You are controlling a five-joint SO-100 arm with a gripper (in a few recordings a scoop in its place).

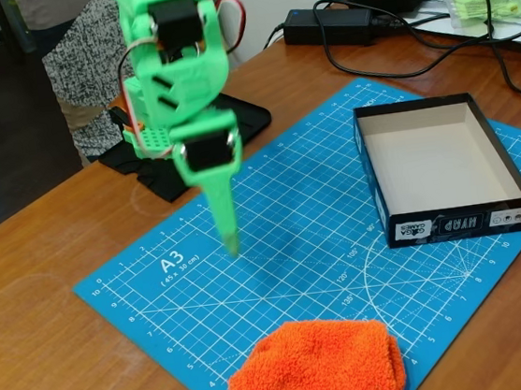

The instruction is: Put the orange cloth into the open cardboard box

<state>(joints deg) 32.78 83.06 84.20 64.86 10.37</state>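
- Wooden tabletop (54, 369) carries a blue cutting mat (288, 267) in the fixed view; black power adapters (328, 25) and a tangle of cables sit near the far edge.
- The green gripper (231, 243) hangs point-down over the mat's left half, holding nothing. Its fingers are part open, though from this angle they look like a single tip.
- The orange cloth (316, 369) lies bunched at the mat's near edge, partly cut off by the frame, well apart from the gripper.
- The open cardboard box (438, 167) stands empty on the mat's right side, well apart from the cloth.
- Risks: a shallow pinch could take only loose pile and let the cloth slip mid-carry; a dangling corner could snag the box's near wall and shove the light tray aside.
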